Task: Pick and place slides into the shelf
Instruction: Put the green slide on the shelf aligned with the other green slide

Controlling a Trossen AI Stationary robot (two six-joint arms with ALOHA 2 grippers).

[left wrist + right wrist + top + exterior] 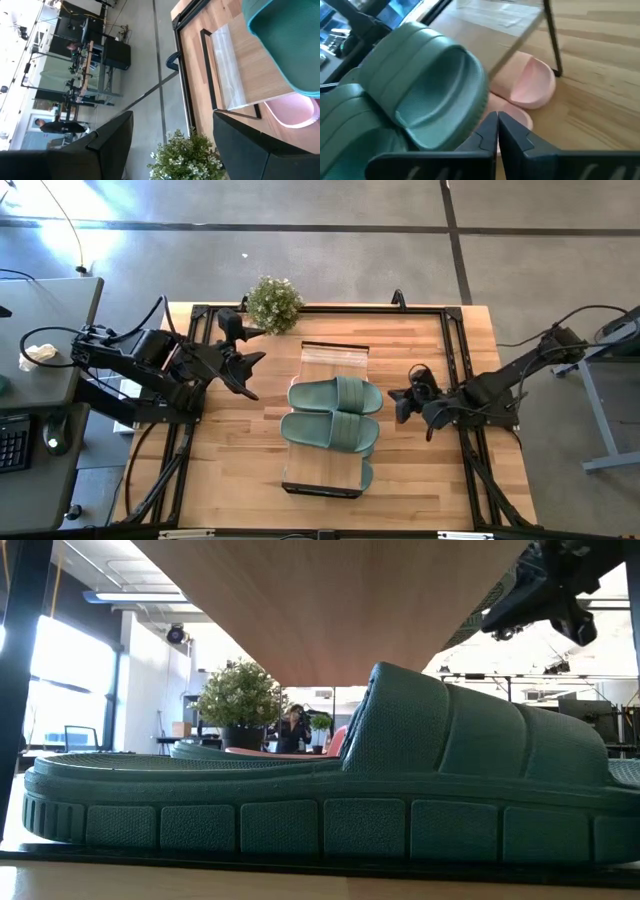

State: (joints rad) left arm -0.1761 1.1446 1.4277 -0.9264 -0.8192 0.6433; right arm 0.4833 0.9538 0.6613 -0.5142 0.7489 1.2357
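Observation:
The shelf (325,360) stands in the middle of the table. Two sage-green slides (335,395) (330,432) lie across its top plank, and another green slide (320,800) lies below the plank. A pale pink slide (530,82) also lies under the plank, behind a dark end bar. My right gripper (408,402) is shut just right of the shelf, near the end of the farther green slide (420,100), holding nothing. My left gripper (243,368) hangs open above the table, left of the shelf.
A small potted plant (273,303) stands at the table's far edge, close to my left gripper. A black frame (455,370) runs round the tabletop. Bare wood lies on either side of the shelf. A desk with a keyboard (15,442) stands beyond the left edge.

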